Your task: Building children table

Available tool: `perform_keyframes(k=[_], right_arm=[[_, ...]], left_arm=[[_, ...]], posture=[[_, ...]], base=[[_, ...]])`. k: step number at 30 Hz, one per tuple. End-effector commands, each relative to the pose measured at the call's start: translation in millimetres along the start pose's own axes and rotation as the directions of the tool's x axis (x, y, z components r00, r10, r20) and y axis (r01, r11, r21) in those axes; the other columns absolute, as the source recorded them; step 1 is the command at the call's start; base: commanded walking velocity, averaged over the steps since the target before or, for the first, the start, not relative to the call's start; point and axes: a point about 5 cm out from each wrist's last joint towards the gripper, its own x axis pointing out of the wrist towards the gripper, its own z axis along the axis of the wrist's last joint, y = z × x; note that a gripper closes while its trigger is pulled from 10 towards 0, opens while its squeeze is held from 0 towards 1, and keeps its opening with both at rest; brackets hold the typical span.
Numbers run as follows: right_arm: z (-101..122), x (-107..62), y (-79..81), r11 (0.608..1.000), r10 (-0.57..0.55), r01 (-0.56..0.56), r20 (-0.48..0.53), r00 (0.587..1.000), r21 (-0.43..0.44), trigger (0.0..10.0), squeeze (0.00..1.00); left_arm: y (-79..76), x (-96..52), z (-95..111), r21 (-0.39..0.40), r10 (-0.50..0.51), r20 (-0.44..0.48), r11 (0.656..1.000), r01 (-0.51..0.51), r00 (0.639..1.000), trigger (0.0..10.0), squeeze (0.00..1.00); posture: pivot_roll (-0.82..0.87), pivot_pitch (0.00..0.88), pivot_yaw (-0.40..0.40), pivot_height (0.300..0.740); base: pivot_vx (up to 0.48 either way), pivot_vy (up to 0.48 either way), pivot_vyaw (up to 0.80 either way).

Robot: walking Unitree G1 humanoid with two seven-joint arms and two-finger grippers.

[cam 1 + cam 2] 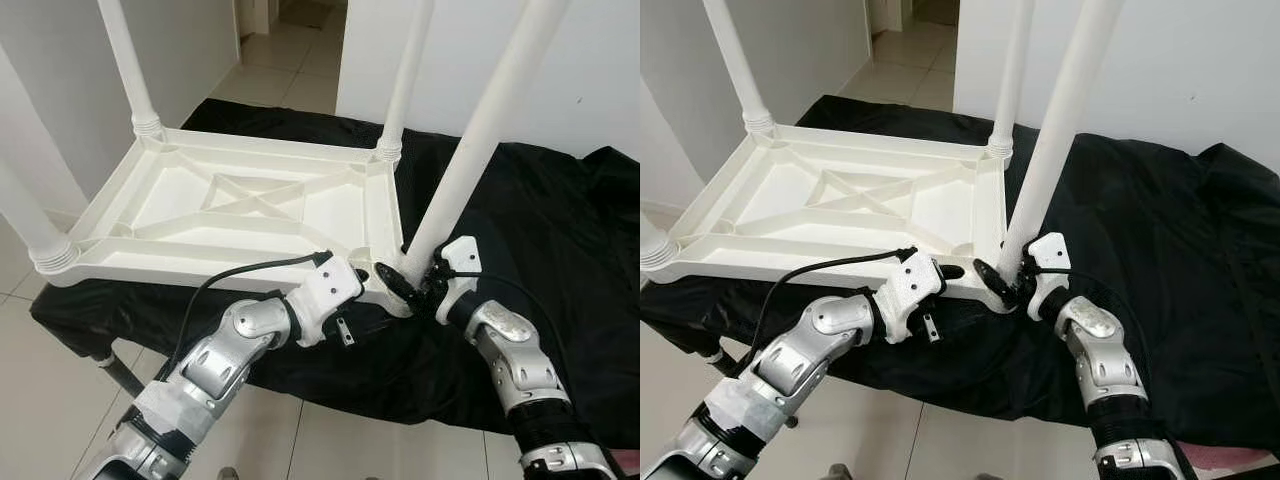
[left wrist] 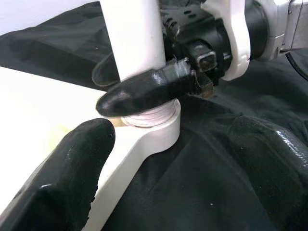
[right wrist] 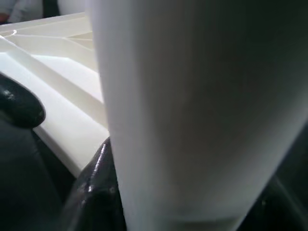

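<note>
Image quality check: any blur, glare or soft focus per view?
Both eye views: sharp and evenly lit, black cloth shows mild sheen. Left wrist view: the near left tool fingers are soft, the table leg is bright but readable. Right wrist view: the leg is too close, blurred and nearly featureless.

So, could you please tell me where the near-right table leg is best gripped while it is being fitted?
Low on the leg, just above its threaded collar, from the right side: the tabletop blocks the left, and the round shaft suits a pinch.
</note>
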Motion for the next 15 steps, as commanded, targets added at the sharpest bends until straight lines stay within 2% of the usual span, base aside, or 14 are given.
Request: perform_keyframes(k=[1, 5, 6, 7, 9, 10, 13, 15], right_arm=[[-1.4, -1.0, -2.2, 1.000, 0.015, -0.015, -0.003, 1.000, -0.006, 0.0, 0.00], [-2.5, -1.3, -2.2, 1.000, 0.018, -0.018, -0.002, 1.000, -0.006, 0.0, 0.00], [-2.3, -1.9, -0.2, 0.999, 0.028, -0.028, 0.007, 1.000, 0.019, 0.0, 0.00], [-2.3, -2.1, -0.5, 1.000, 0.018, -0.018, 0.009, 1.000, 0.021, 2.9, 0.00], [-2.3, -2.2, -0.8, 1.000, 0.010, -0.010, 0.010, 1.000, 0.022, 2.9, 0.00], [-1.1, -2.0, -1.5, 1.000, -0.009, 0.008, 0.016, 1.000, 0.021, 10.0, 0.00], [0.3, -2.0, -2.2, 0.999, -0.032, 0.032, 0.021, 0.999, 0.026, 10.0, 0.00], [-1.0, -0.8, -1.1, 0.997, -0.074, 0.074, -0.013, 0.997, 0.002, 10.0, 0.00]], left_arm=[[-6.9, -0.1, -1.4, -0.008, -0.109, -0.010, 0.994, 0.109, 0.994, 10.0, 0.00], [-6.2, 0.0, -1.1, -0.007, -0.107, -0.010, 0.994, 0.107, 0.994, 10.0, 0.00], [-5.0, 0.4, -0.4, -0.004, -0.104, -0.008, 0.995, 0.104, 0.995, 10.0, 0.00], [-4.5, 0.5, -0.1, -0.003, -0.102, -0.007, 0.995, 0.102, 0.995, 10.0, 0.00], [-4.2, 0.5, -0.1, -0.003, -0.102, -0.007, 0.995, 0.102, 0.995, 10.0, 0.00], [-4.0, 0.6, -0.3, -0.003, -0.101, -0.007, 0.995, 0.101, 0.995, 10.0, 0.00], [-4.0, 0.5, -0.5, -0.004, -0.100, -0.008, 0.995, 0.100, 0.995, 10.0, 0.00], [-3.3, 0.1, -1.2, -0.004, -0.097, -0.010, 0.995, 0.097, 0.995, 10.0, 0.00]], posture=[[-0.04, 0.000, -0.033, 0.740], [-0.04, 0.000, -0.032, 0.740], [-0.04, 0.000, -0.031, 0.740], [-0.05, 0.000, -0.030, 0.740], [-0.05, 0.000, -0.030, 0.740], [-0.05, 0.000, -0.030, 0.740], [-0.05, 0.000, -0.032, 0.740], [-0.05, 0.000, -0.033, 0.740]], base=[[0.000, 0.000, 0.00], [0.000, 0.000, 0.00], [0.000, 0.000, 0.00], [0.000, 0.000, 0.00], [0.000, 0.000, 0.00], [0.000, 0.000, 0.00], [0.000, 0.000, 0.00], [0.000, 0.000, 0.00]])
